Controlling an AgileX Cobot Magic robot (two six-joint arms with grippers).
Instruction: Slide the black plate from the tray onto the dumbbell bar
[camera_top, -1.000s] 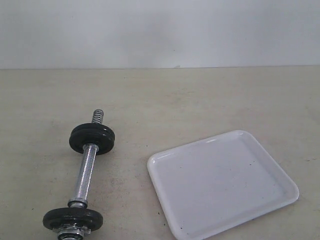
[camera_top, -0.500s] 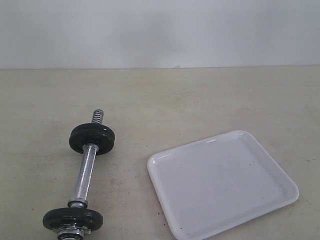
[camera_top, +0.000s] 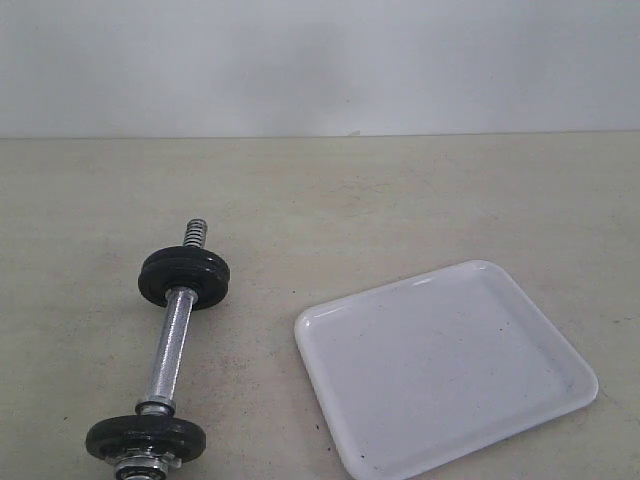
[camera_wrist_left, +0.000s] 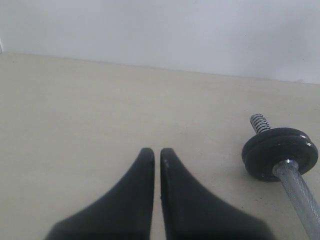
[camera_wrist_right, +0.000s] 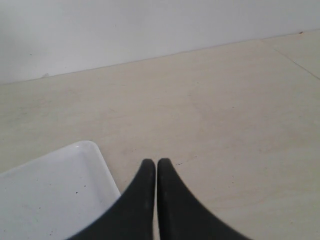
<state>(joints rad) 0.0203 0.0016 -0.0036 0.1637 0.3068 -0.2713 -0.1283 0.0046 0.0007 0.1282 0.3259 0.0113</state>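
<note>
The table (camera_top: 400, 190) carries the white tray (camera_top: 440, 370), which lies bare: the black plate is not on it. Left of the tray, well apart, lies the dumbbell bar (camera_top: 174, 345). Its end farther from the tray's near edge holds a doubled disc (camera_top: 184, 278), so the plate is probably one of that pair; which one, I cannot tell. The task looks finished, so the sound move is to keep both arms clear and check that the pair sits flush. The left fingers (camera_wrist_left: 140, 185) and the right fingers (camera_wrist_right: 142, 185) are pressed together, holding nothing. Nothing has shifted since the earlier frames.
</note>
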